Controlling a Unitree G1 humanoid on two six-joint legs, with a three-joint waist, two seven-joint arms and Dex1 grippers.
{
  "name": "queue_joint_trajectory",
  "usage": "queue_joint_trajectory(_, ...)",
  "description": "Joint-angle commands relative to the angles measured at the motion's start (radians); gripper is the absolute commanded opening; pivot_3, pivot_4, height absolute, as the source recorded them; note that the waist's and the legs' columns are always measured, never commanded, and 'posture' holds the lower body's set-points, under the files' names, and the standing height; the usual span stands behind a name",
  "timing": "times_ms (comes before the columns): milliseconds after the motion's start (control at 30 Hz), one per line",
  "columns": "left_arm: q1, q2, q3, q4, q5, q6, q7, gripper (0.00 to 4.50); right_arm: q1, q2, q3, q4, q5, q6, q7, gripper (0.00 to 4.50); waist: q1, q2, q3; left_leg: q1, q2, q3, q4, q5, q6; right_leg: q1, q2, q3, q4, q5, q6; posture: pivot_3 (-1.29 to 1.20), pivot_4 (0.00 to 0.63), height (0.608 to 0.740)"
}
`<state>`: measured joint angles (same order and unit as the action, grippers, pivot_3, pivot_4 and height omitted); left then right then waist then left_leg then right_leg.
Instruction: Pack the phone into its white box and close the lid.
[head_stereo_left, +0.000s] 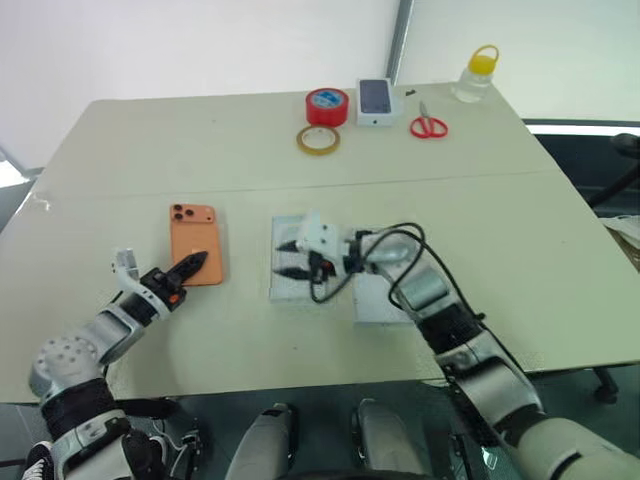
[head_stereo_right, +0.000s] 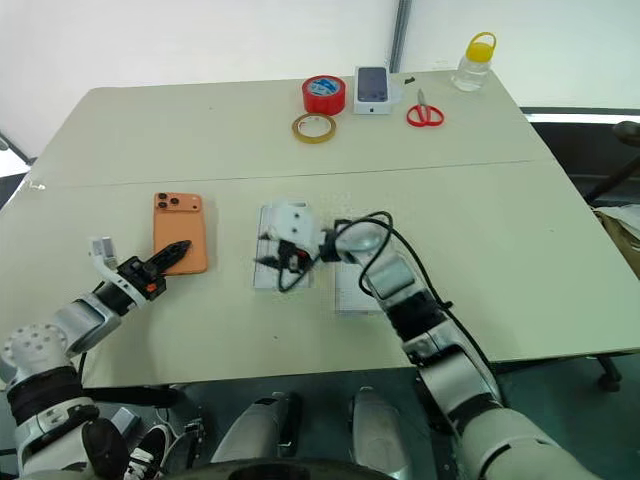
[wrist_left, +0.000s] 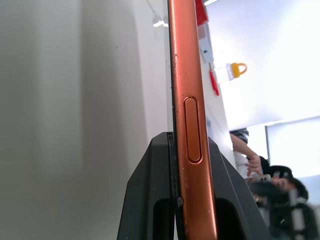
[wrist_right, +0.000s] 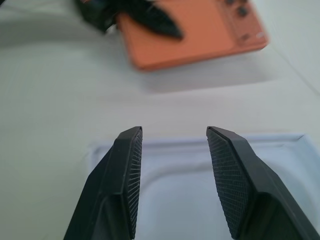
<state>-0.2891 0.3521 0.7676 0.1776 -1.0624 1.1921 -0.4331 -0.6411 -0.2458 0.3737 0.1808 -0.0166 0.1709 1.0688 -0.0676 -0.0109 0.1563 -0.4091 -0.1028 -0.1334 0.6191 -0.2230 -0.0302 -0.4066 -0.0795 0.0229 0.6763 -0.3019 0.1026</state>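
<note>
While the phone (head_stereo_left: 194, 243) is pinched at its near edge by the left gripper (head_stereo_left: 190, 267), it should be kept level and carried to the white box (head_stereo_left: 291, 262), over which the right gripper (head_stereo_left: 287, 257) is held parted, empty.

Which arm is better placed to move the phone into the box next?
Left. The left gripper is already shut on the phone's near edge. The right gripper hovers open over a white tray, holding nothing.

orange phone (wrist_left: 189, 100) seen edge-on with long side button, left gripper (wrist_left: 192, 210) black fingers (wrist_left: 145, 190) pinched on phone's near end, pale table (wrist_left: 75, 100) alongside, red roll, red scissors and yellow-capped bottle (wrist_left: 236, 70) far off, person (wrist_left: 270, 180) in background
</note>
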Motion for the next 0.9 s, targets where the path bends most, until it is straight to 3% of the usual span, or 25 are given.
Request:
queue_joint_trajectory(33, -0.011, 0.002, 0.036, -0.073, -0.106, 0.003, 0.038, 0.01, 0.024, -0.058, 0.016, -0.106, 0.015, -0.104, 0.053, 1.83, -0.001, 0.0, 0.0, 0.0, 0.0, 0.0, 0.0, 0.0, 0.0, 0.0, 0.0, 0.0, 0.0, 0.0, 0.0, 0.0, 0.15, 0.74)
queue_joint_trajectory(267, -0.014, 0.0, -0.007, -0.11, -0.173, -0.011, 0.104, 0.01, 0.083, -0.113, 0.033, -0.108, 0.004, -0.185, 0.065, 1.83, 0.012, -0.002, 0.001, 0.0, 0.0, 0.0, 0.001, 0.0, 0.0, 0.001, 0.0, 0.0, -0.001, 0.0, 0.0, 0.0, 0.15, 0.74)
queue_joint_trajectory(667, -0.008, -0.011, -0.086, -0.152, -0.2, -0.039, 0.156, 0.01, 0.081, -0.105, 0.062, -0.024, -0.046, -0.228, 0.006, 1.83, 0.026, -0.004, 0.001, 0.0, 0.0, 0.001, 0.002, 0.001, -0.002, 0.003, 0.0, 0.0, -0.003, 0.0, 0.0, 0.0, 0.15, 0.74)
queue_joint_trajectory(767, -0.008, -0.014, -0.095, -0.158, -0.206, -0.047, 0.166, 0.01, 0.079, -0.112, 0.072, -0.003, -0.069, -0.24, 0.0, 0.97, 0.026, -0.004, 0.001, 0.0, 0.0, 0.001, 0.001, 0.001, -0.002, 0.003, 0.0, 0.0, -0.003, 0.0, 0.0, 0.0, 0.15, 0.74)
queue_joint_trajectory(833, -0.006, -0.015, -0.104, -0.164, -0.215, -0.049, 0.177, 0.01, 0.076, -0.111, 0.074, 0.012, -0.078, -0.237, -0.008, 0.04, 0.027, -0.004, 0.001, 0.0, 0.0, 0.001, 0.002, 0.001, -0.002, 0.003, 0.0, 0.0, -0.003, 0.0, 0.0, 0.0, 0.15, 0.74)
queue_joint_trajectory(900, -0.005, -0.015, -0.111, -0.169, -0.222, -0.055, 0.182, 0.01, 0.073, -0.111, 0.076, 0.022, -0.08, -0.243, -0.01, 0.04, 0.028, -0.004, 0.001, 0.0, 0.0, 0.001, 0.002, 0.001, -0.002, 0.003, 0.0, 0.0, -0.004, 0.0, 0.0, 0.0, 0.15, 0.74)
